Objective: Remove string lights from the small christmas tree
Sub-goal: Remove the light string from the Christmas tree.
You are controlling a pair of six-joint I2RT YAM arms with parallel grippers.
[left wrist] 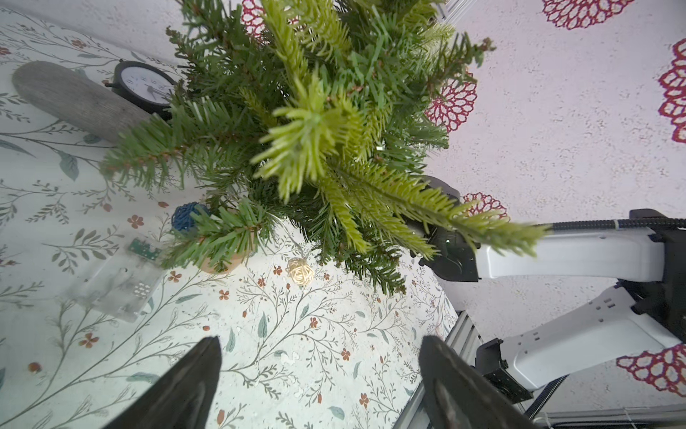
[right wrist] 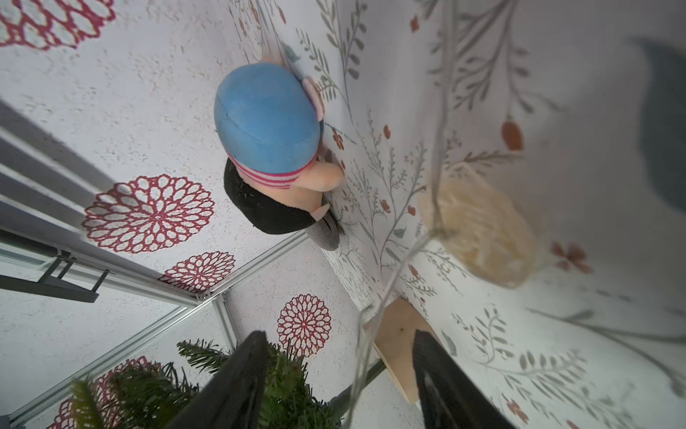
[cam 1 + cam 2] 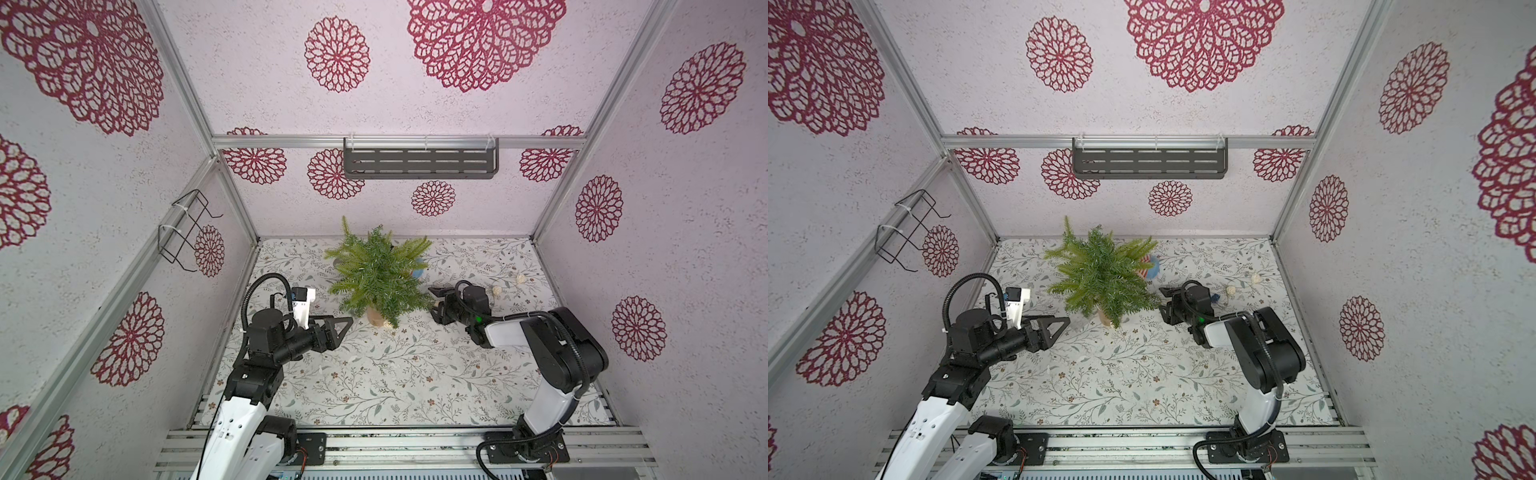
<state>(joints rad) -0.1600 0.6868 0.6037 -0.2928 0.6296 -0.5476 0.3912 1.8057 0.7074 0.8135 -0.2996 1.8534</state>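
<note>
The small christmas tree (image 3: 376, 276) is seen upright near the middle of the counter's (image 3: 374, 374) back edge. The left arm (image 3: 274, 332) is stretched high from the front left corner. Its left tool (image 1: 319, 345) is held released and empty, levelled at the trunk. The right arm (image 3: 552, 345) is folded with the elbow raised. The right tool (image 3: 433, 300) is turned on its side just beside the tree's right branches. Its jaws are held apart, and the wire (image 2: 371, 315) of the string lights (image 1: 300, 270) passes between them unpinched. Cream balls (image 3: 520, 278) are spread toward the right edge, and the clear box (image 1: 115, 282) lies beside the trunk.
</note>
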